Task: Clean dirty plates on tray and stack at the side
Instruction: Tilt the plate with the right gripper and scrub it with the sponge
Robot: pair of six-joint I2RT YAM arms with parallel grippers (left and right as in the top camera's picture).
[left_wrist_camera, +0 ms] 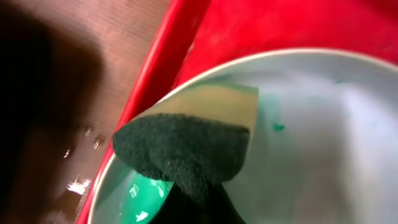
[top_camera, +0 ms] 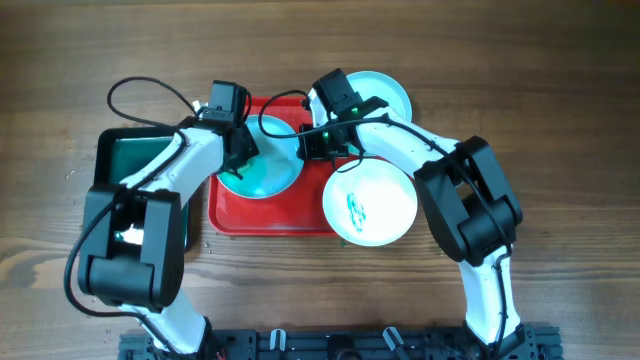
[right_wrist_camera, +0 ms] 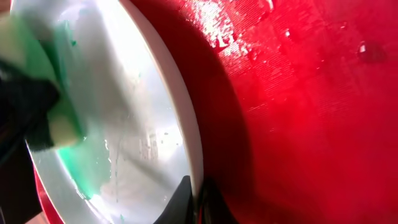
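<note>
Item 1, tray: red, rectangular, rounded corners, raised rim; at the middle of the table; its floor is wet with small droplets in the right wrist view.

Item 2, first plate: round, shallow, on the tray's far-left part; whitish centre washed over with streaky turquoise-green film, thickest along the left edge; a dark shadow lies on the tray under its right edge.

Item 3, second plate: whitish, lying across the tray's right rim, partly over the table; a small dark green smear sits left of its centre.

Item 4, third plate: pale turquoise, lying over the tray's far-right corner; partly hidden by my right arm.

Item 5, my left gripper: closed tight on a sponge, yellow foam with a dark green scouring face; the sponge is pressed on the first plate's left side.

Item 6, my right gripper: fingers clamped either side of the first plate's right rim.

Item 7, black tray: left of the red one, holding green liquid.
</note>
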